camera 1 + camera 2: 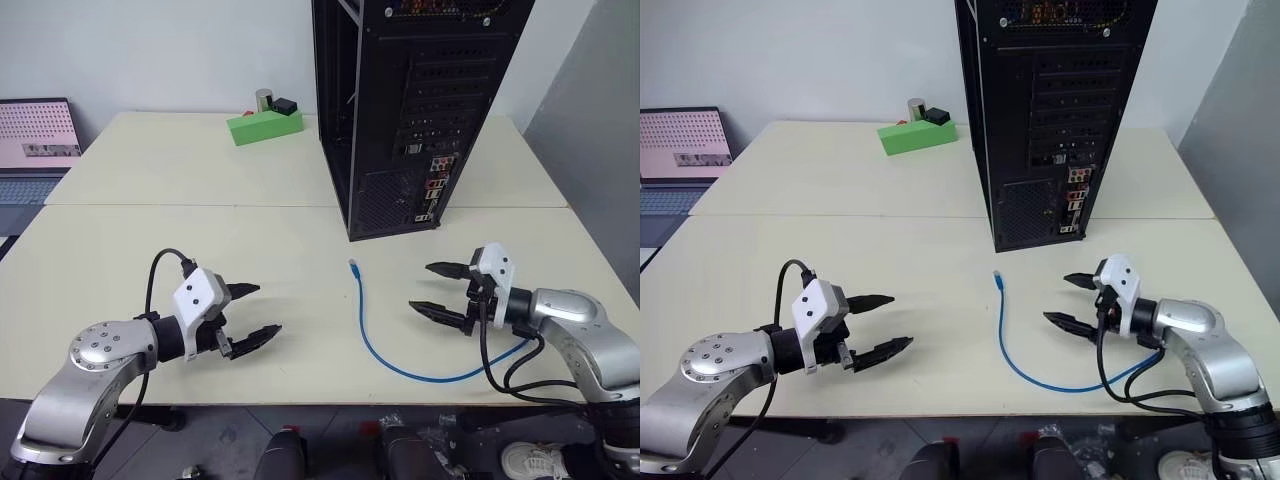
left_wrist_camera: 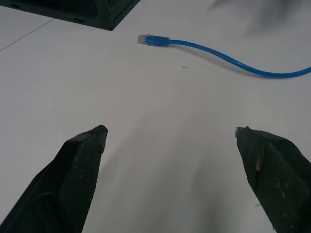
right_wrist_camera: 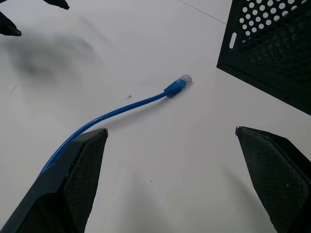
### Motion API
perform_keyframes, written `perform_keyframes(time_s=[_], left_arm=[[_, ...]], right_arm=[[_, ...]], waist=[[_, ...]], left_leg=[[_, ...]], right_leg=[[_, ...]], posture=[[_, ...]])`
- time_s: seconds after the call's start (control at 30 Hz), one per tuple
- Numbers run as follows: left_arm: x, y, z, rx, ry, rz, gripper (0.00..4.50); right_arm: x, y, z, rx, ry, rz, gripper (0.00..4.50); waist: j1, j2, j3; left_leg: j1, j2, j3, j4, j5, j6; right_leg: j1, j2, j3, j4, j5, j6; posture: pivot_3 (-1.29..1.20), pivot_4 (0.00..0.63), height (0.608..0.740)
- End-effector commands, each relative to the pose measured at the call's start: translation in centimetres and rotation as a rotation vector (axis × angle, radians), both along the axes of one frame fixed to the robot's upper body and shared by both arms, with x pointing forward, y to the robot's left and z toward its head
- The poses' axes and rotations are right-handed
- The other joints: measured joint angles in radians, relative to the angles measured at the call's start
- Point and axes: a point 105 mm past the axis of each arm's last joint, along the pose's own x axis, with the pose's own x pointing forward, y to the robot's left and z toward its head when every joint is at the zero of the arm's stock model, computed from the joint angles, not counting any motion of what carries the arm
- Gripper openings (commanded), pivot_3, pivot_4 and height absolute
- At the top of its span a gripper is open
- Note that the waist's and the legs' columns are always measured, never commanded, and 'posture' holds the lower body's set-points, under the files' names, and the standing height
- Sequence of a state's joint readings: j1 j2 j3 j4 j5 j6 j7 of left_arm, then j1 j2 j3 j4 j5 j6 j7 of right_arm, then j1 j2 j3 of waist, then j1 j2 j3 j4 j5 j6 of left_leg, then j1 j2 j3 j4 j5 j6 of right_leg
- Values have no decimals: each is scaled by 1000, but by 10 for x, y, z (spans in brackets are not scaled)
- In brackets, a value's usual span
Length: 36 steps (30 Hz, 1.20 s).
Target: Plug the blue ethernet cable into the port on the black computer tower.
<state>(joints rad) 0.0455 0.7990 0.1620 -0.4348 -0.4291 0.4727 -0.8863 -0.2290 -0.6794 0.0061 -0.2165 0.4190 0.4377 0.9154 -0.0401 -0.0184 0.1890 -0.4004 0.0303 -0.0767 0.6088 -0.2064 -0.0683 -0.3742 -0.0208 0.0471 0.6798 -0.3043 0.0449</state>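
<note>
The blue ethernet cable (image 1: 372,348) lies loose on the pale table, its clear plug (image 1: 353,264) pointing toward the black computer tower (image 1: 400,110). From there the cord curves toward the front edge and runs off to the right. The tower stands upright at the back middle with its rear silver connector panel (image 1: 434,190) facing me; the port is in that panel, too small to single out. My left gripper (image 1: 268,308) hovers open to the left of the cable, nothing between its fingers. Just right of the cord my right gripper (image 1: 420,286) is also open and empty. The plug (image 3: 184,79) lies ahead of the right fingers.
A green block (image 1: 264,125) with a small silver cylinder (image 1: 263,99) and a black part on it sits at the back, left of the tower. A laptop (image 1: 35,135) stands off the table's left side. A seam crosses the table behind the grippers.
</note>
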Motion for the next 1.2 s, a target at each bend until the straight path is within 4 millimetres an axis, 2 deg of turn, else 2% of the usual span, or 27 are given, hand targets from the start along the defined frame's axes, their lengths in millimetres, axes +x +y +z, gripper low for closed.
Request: perform_keyframes(time_s=[0.03, 0.2, 0.33, 0.47, 0.67, 0.8, 1.2], left_arm=[[-2, -9, 6, 26, -39, -48, 4500], [0, -13, 4, 31, -41, -76, 4500], [5, -15, 7, 10, -52, -82, 4500], [7, -18, 8, 1, -53, -97, 4500], [8, -20, 11, -24, -62, -111, 4500], [10, -20, 12, -26, -67, -108, 4500], [18, -16, 13, -18, -77, -105, 4500]], right_arm=[[7, 20, 10, 41, -21, -42, 4467], [23, 40, -1, 40, -33, -136, 4467], [33, 65, -7, 61, -23, -161, 4467], [43, 84, -22, 55, 11, -198, 4467], [53, 99, -38, 21, 35, -243, 4467], [56, 100, -45, -22, 31, -267, 4467], [60, 98, -44, -77, -8, -271, 1742]], waist=[[-2, 0, 0], [0, 0, 0], [-1, 0, 0], [-2, 0, 0], [-1, 0, 0], [-1, 0, 0], [-1, 0, 0]], left_leg=[[0, 0, 0, 0, 0, 0], [0, 0, 0, 0, 0, 0], [0, 0, 0, 0, 0, 0], [-1, 0, 0, 0, 0, 0], [-1, 0, 0, 0, 0, 0], [-1, 0, 0, 0, 0, 0], [-1, 0, 0, 0, 0, 0]], right_leg=[[0, 0, 0, 0, 0, 0], [-1, 0, 0, 0, 0, 0], [-1, 0, 0, 0, 0, 0], [-1, 1, 0, 1, 0, 0], [-2, 1, 0, 1, 0, 0], [-2, 1, 0, 1, 0, 0], [-2, 1, 0, 1, 0, 0]], posture=[[0, 150, 740], [0, 150, 740], [0, 150, 740], [0, 150, 740], [0, 150, 740], [0, 150, 740], [0, 150, 740]])
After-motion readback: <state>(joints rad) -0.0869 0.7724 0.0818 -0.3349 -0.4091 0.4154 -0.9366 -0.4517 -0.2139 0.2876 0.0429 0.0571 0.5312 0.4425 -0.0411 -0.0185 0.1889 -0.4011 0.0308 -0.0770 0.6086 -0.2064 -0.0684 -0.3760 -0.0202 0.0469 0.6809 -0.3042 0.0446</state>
